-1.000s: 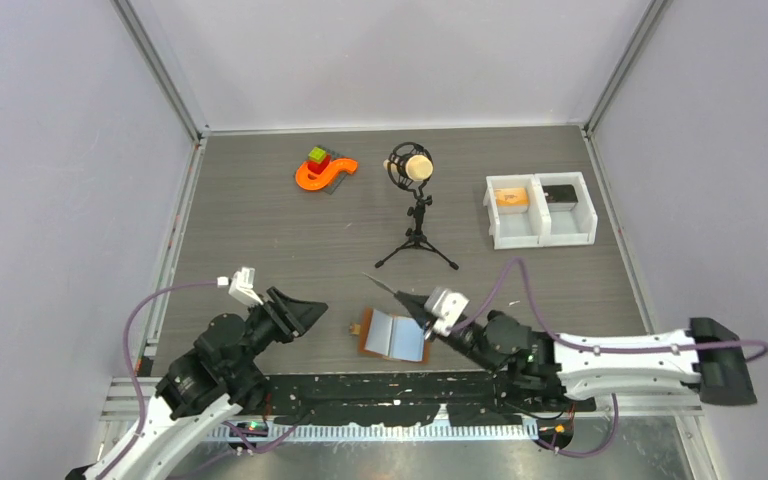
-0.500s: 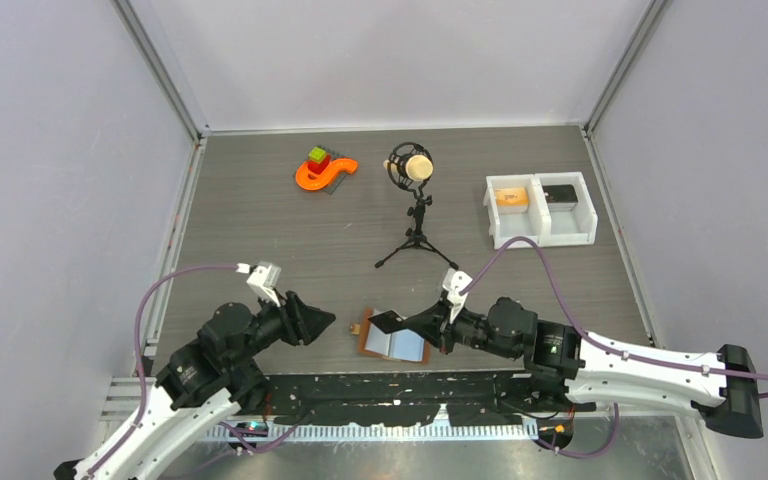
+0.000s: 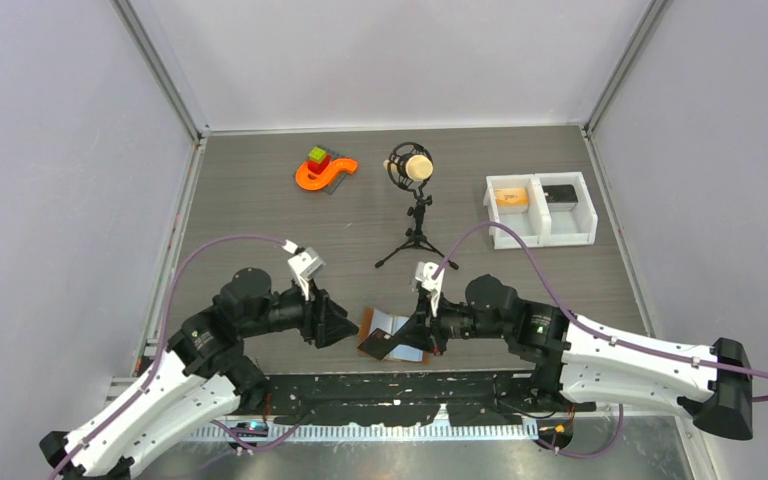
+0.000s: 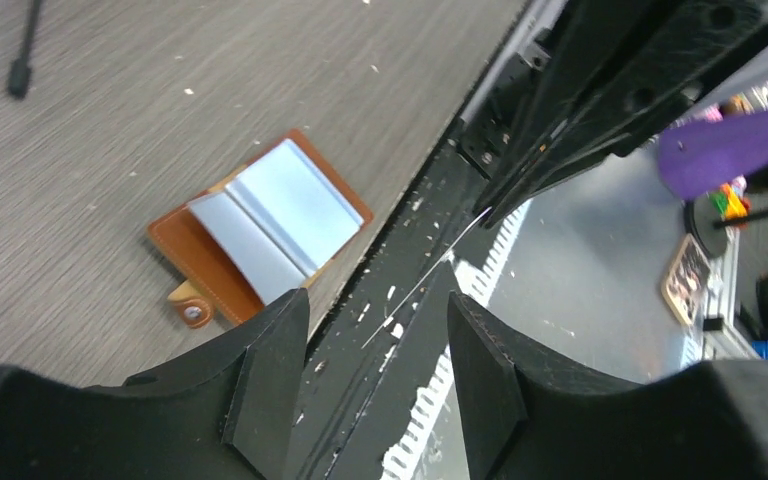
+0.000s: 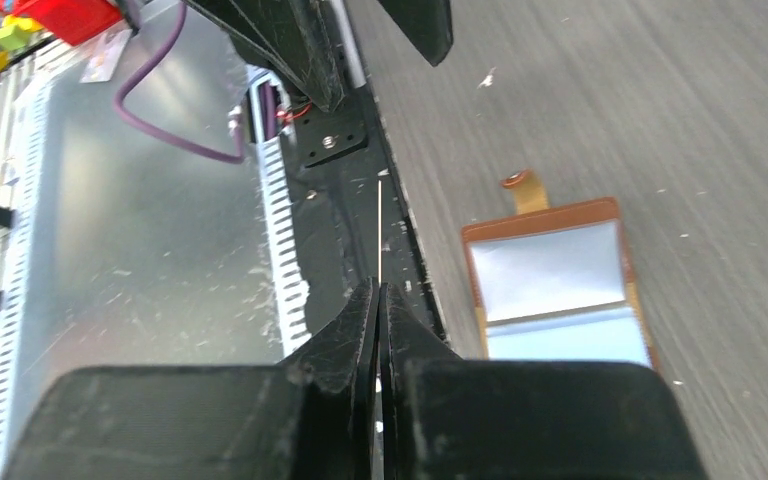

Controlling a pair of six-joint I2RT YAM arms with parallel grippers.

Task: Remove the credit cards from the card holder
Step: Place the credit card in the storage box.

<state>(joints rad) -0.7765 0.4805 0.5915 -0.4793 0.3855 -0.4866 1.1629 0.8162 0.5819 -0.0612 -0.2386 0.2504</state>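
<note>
The right gripper [image 3: 407, 338] is now high over the card holder [image 3: 390, 322], no longer behind it as a second ago. Its jaws are pinched tight on a dark card [image 3: 380, 346], which the right wrist view shows edge-on as a thin pale line over the black strip at the near edge of the desk. The card looks clear of the holder, which lies open and flat at the middle of that near edge, brown tab to the left. The left gripper [image 3: 348, 328] is closer in on the holder's left side, fingers spread with nothing between them. I judge one card is out; whether the pockets hold more cannot be told.
</note>
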